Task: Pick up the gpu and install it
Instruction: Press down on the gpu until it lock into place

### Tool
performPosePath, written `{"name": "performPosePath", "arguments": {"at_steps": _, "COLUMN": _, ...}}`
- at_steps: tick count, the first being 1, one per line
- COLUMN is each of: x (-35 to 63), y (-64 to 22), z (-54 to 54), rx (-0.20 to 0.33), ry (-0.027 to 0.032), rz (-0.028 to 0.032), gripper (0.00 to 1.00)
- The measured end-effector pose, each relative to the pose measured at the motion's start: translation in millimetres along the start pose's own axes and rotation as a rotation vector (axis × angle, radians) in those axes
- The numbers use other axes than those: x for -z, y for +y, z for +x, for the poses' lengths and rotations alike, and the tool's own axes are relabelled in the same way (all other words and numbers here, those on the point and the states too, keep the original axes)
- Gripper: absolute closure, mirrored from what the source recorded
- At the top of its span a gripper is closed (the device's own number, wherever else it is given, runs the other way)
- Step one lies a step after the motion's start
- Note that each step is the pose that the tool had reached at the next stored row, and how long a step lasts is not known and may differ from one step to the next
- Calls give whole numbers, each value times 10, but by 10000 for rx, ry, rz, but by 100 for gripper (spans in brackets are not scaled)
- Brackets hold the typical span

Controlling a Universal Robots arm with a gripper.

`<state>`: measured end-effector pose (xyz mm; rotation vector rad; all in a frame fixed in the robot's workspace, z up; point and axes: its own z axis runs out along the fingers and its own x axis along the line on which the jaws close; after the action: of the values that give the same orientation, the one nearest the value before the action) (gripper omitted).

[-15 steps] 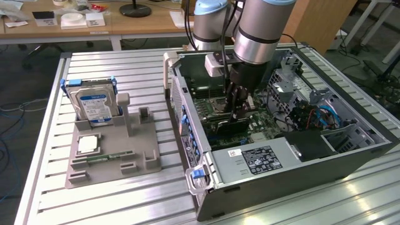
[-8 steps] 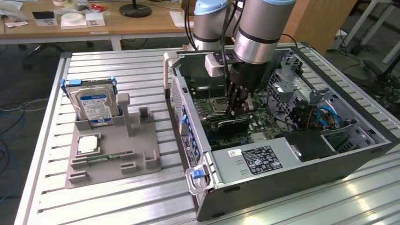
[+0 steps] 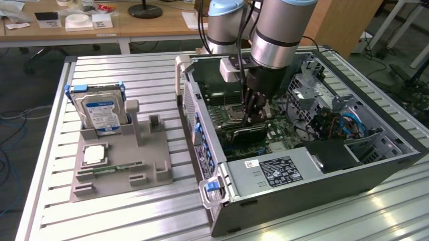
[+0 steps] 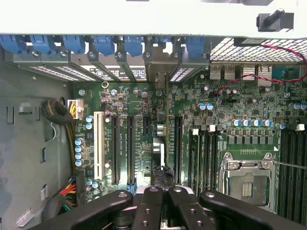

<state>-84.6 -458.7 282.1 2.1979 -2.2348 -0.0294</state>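
Not much can actually be read here. A blue label (image 3: 102, 114) is carried by the hard drive (image 3: 100, 108), but its print can't be made out. A white sticker (image 3: 250, 164) and a black label (image 3: 280, 172) are seen on the power supply (image 3: 285, 175), both illegible. Fine white silkscreen is printed on the motherboard (image 4: 144, 124), unreadable too.

Open case top (image 3: 201, 63) gives access; drive cage (image 3: 315, 85) and cables (image 3: 345, 125) crowd the frame's right (power supply (image 3: 282, 170) blocks lower centre).
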Motion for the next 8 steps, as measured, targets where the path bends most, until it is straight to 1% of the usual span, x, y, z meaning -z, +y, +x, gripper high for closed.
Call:
{"name": "performPosePath", "arguments": {"at_steps": 5, "x": -12, "y": 4, "z": -59, "rx": -3, "ry": -2, "rz": 0, "gripper": 89}}
{"name": "performPosePath", "arguments": {"at_steps": 8, "x": -42, "y": 12, "z": -95, "rx": -10, "ry": -5, "rz": 1, "gripper": 89}}
